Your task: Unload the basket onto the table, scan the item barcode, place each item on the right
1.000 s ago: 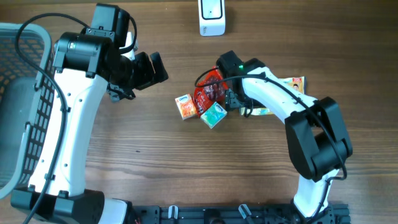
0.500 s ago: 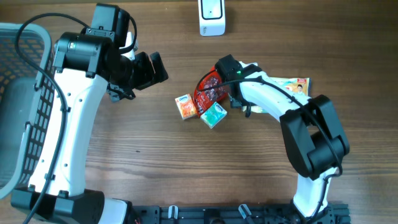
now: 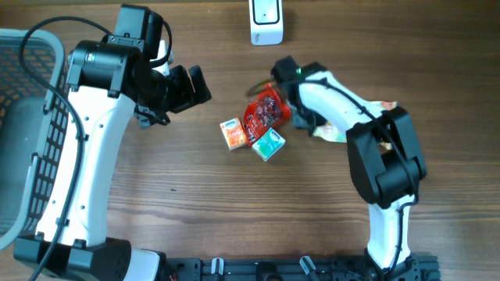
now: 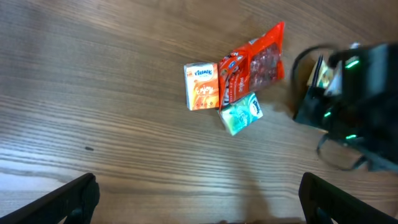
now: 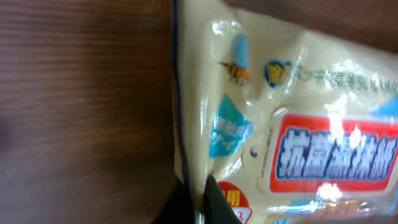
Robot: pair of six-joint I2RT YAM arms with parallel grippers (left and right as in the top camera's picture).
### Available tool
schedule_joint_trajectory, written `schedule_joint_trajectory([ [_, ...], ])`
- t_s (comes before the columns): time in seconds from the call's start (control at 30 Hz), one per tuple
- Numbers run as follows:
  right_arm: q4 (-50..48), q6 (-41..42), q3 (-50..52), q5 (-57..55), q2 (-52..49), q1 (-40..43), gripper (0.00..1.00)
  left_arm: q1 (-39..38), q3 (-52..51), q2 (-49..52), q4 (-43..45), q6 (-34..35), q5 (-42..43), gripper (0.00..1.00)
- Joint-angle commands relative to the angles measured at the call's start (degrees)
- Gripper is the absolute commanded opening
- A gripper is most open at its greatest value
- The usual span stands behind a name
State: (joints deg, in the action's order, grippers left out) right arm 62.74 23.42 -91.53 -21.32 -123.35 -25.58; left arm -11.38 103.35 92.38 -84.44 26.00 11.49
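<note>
A cream wipes packet (image 5: 298, 124) with a red label fills the right wrist view. My right gripper (image 5: 198, 202) is shut on its left edge, the film pinched between the two dark fingers. From overhead the packet (image 3: 385, 106) shows only in slivers beside and under the right arm, with my right gripper (image 3: 311, 127) just right of the pile. The white scanner (image 3: 266, 21) stands at the table's far edge. My left gripper (image 4: 199, 202) hangs wide open over bare wood with nothing between its fingers, left gripper (image 3: 191, 87) left of the pile.
A red snack bag (image 3: 264, 113), an orange box (image 3: 232, 134) and a green tissue pack (image 3: 269, 144) lie bunched at mid-table. A grey basket (image 3: 31, 117) stands at the left edge.
My right gripper has shut on the edge of the wipes packet. The right arm swung toward the far side, and the packet shifted with it. The left arm stayed still.
</note>
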Motion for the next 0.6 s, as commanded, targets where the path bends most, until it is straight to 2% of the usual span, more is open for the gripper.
schedule_joint_trajectory([
  [0.0,7.34,-4.85,-17.03,15.78,-0.07,1.73,0.04,-0.2,-0.02,0.0,0.02,-0.09,0.48,1.0],
  [0.1,16.06,-8.46,-30.56,26.21,0.5,4.94,0.04,-0.2,-0.02,0.0,0.02,-0.09,0.48,1.0],
  [0.17,19.43,-11.39,-35.8,34.47,1.9,7.98,0.04,-0.2,-0.02,0.0,0.02,-0.09,0.48,1.0],
  [0.3,20.96,-17.86,-38.73,54.14,5.2,16.15,0.04,-0.2,-0.02,0.0,0.02,-0.09,0.48,1.0],
  [0.4,21.51,-21.27,-37.27,65.09,4.61,23.39,0.04,-0.2,-0.02,0.0,0.02,-0.09,0.48,1.0],
  [0.5,20.9,-26.23,-28.2,74.99,3.76,29.97,0.04,-0.2,-0.02,0.0,0.02,-0.09,0.48,1.0],
  [0.57,16.24,-28.17,-16.83,83.76,3.65,33.77,0.04,-0.2,-0.02,0.0,0.02,-0.09,0.48,1.0],
])
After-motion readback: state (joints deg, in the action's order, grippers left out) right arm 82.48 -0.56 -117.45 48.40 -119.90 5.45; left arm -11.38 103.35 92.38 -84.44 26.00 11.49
